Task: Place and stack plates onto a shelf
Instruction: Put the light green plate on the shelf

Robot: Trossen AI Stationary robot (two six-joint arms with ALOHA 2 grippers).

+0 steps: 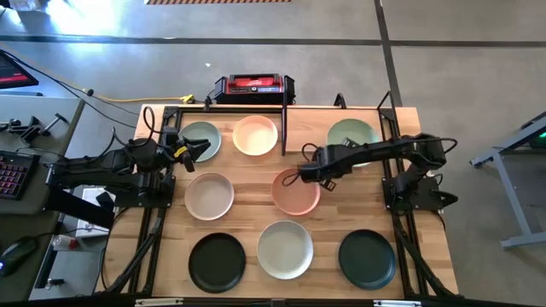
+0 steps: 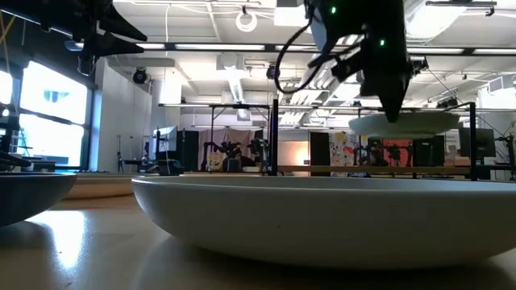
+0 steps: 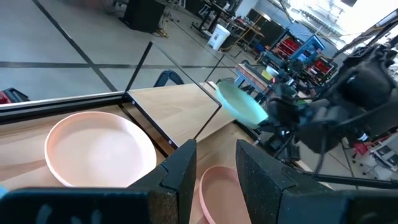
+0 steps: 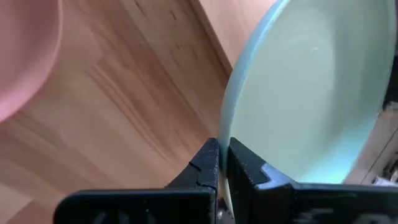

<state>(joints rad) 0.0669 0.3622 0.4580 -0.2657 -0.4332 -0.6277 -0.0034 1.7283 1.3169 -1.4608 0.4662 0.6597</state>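
My right gripper [image 1: 330, 162] is shut on a pale green plate [image 1: 354, 135], held in the air over the right half of the shelf [image 1: 283, 119]. The low view shows this plate [image 2: 403, 122] above the shelf board. My left gripper [image 1: 194, 150] is open and hovers over another pale green plate [image 1: 200, 139] resting on the table left of the shelf, beside a cream plate [image 1: 256, 135]. In the left wrist view the open fingers [image 3: 214, 180] frame the terracotta plate, with the cream plate [image 3: 99, 149] to the left and the lifted green plate [image 3: 239, 102] beyond. My right gripper [image 4: 222, 155] pinches the green plate's rim [image 4: 224, 124] between its two fingers, on the plate's near-left side. The fingers [image 2: 395, 109] come down on it from above. The plate is lifted clear of the board and tilts a little.
On the table's near part lie a beige plate [image 1: 209, 196], a terracotta plate [image 1: 296, 192], a black plate [image 1: 217, 262], an off-white plate [image 1: 285, 249] and a dark plate [image 1: 367, 258]. A red-and-black box [image 1: 254, 86] stands behind the far edge.
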